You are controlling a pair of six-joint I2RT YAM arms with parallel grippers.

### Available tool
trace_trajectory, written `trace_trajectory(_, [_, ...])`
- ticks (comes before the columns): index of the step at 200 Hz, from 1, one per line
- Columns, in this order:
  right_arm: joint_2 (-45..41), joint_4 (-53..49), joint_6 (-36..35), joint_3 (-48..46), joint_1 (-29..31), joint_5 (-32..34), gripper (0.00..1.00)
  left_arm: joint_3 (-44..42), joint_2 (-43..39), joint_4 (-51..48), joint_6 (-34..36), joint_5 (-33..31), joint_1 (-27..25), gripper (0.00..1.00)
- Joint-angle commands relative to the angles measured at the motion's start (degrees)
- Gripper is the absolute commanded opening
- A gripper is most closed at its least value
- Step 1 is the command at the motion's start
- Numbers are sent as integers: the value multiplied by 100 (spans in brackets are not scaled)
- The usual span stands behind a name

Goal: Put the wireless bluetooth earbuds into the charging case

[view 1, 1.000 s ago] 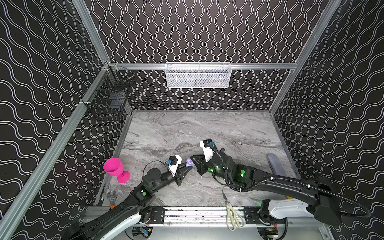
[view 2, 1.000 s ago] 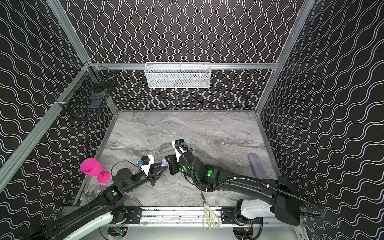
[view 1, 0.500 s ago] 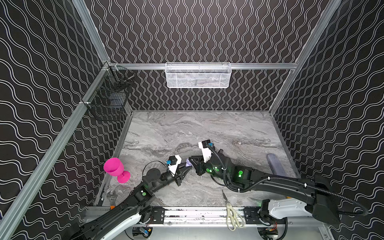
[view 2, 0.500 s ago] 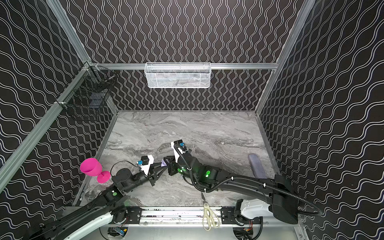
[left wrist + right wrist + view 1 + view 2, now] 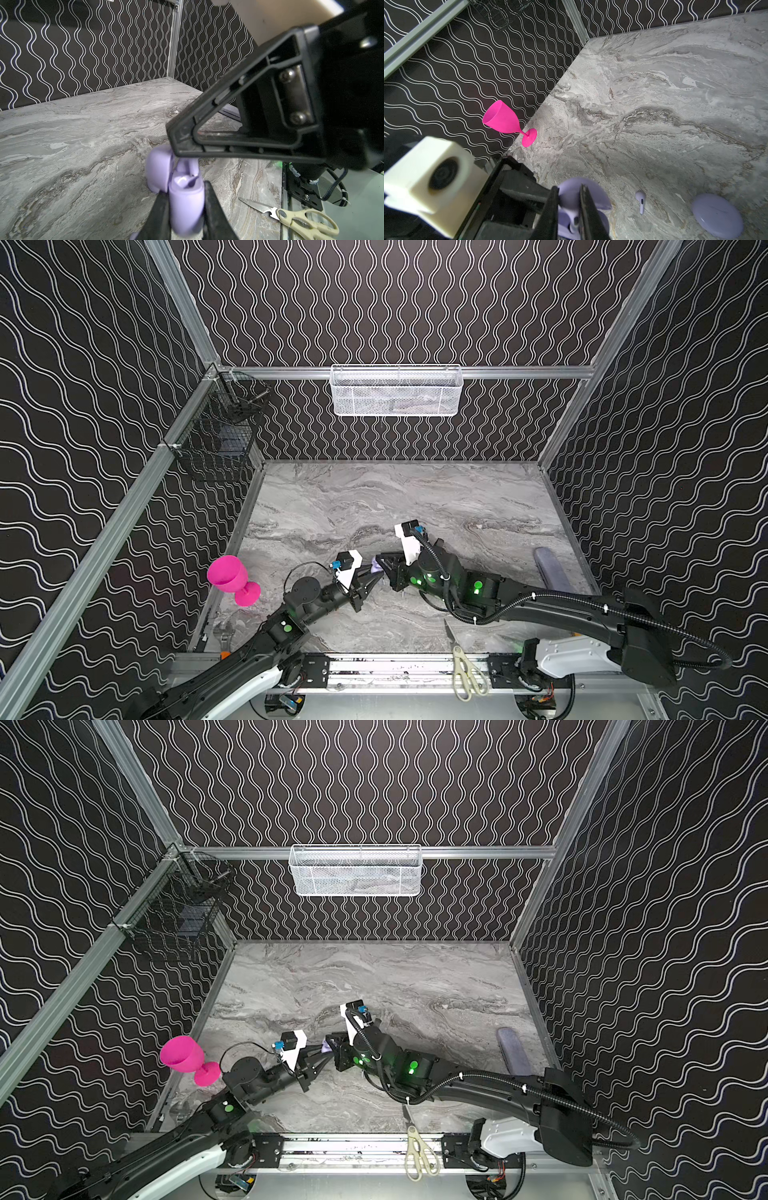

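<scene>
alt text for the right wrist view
The right gripper pinches a lavender earbud over an open lavender charging case. A loose earbud and a closed round case lie on the marble table; a pink goblet sits by the wall.

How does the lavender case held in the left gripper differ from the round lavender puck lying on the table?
The held case has its lid swung open; the puck shows one smooth, shut top. The held case is clamped in the left gripper; the puck lies flat on the table, touched by nothing. Both are pale lavender with rounded edges.
</scene>
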Motion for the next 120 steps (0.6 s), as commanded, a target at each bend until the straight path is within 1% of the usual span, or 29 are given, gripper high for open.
trace_trajectory(1, [26,237,56,6,4,-30,13,1,-19,118,-9,26,12,15])
trace_trajectory(120, [-6,216,151,-60,30,-126,13,-7,-85,66,-20,-11,29,15])
